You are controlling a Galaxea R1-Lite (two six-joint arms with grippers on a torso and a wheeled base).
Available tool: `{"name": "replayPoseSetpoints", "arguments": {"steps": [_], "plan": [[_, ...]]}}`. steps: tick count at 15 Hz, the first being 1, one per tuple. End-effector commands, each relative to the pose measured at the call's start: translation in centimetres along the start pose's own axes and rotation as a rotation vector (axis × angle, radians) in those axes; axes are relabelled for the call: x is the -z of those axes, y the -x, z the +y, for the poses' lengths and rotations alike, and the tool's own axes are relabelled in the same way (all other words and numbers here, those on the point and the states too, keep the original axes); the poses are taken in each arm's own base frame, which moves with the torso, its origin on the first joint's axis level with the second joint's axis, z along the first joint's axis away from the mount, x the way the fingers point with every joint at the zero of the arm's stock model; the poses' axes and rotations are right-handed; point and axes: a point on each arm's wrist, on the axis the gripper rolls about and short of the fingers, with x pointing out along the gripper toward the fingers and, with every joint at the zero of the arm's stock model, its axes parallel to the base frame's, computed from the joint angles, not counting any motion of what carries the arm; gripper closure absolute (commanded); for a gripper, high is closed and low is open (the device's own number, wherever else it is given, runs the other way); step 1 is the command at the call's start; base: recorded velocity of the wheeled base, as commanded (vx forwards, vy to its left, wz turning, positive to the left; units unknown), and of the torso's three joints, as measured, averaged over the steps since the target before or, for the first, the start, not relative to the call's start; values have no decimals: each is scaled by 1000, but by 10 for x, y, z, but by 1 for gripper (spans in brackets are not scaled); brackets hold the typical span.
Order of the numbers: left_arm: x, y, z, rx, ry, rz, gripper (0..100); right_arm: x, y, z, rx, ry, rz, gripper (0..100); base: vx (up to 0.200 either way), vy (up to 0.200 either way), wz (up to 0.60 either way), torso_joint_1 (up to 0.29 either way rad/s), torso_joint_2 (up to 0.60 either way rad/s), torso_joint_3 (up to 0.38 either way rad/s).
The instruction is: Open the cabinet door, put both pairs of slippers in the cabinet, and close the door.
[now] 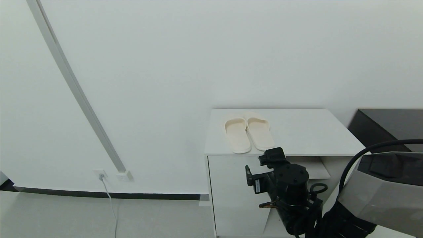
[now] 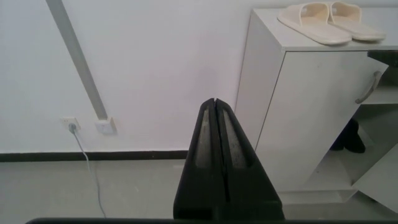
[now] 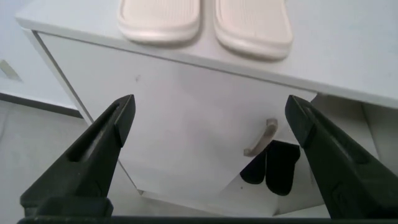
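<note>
A white cabinet (image 1: 297, 132) stands against the wall with a cream pair of slippers (image 1: 248, 134) side by side on its top, near the front left edge. Its door (image 3: 186, 124) hangs partly open, the curved handle (image 3: 261, 138) at its free edge. Behind that edge a black pair of slippers (image 3: 277, 165) stands inside the lower compartment, under a shelf (image 1: 312, 168). My right gripper (image 3: 209, 106) is open in front of the door, just below the cream pair (image 3: 205, 18). My left gripper (image 2: 214, 104) is shut on nothing, to the left of the cabinet (image 2: 267, 93).
A black piece of furniture (image 1: 386, 127) adjoins the cabinet on the right. A wall socket with a hanging cable (image 1: 100, 175) and a slanted grey conduit (image 1: 76, 89) are on the wall to the left. Open floor (image 1: 82, 215) lies left of the cabinet.
</note>
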Motion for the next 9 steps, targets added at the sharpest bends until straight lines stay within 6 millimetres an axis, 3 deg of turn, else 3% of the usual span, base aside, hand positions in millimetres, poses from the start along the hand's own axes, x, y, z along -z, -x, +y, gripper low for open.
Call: {"name": "replayPoseSetpoints", "arguments": {"steps": [1, 4, 9], "plan": [[0, 0, 0, 0, 0, 1, 100, -6, -2, 2, -6, -15, -21, 0, 0, 0, 0, 178, -373, -203], [0, 0, 0, 0, 4, 1, 100, -19, -8, 1, -38, -17, -68, 0, 0, 0, 0, 136, -297, -155], [0, 0, 0, 0, 3, 1, 100, -52, -37, -16, 28, 32, -91, 0, 0, 0, 0, 5, -10, -6]]}}
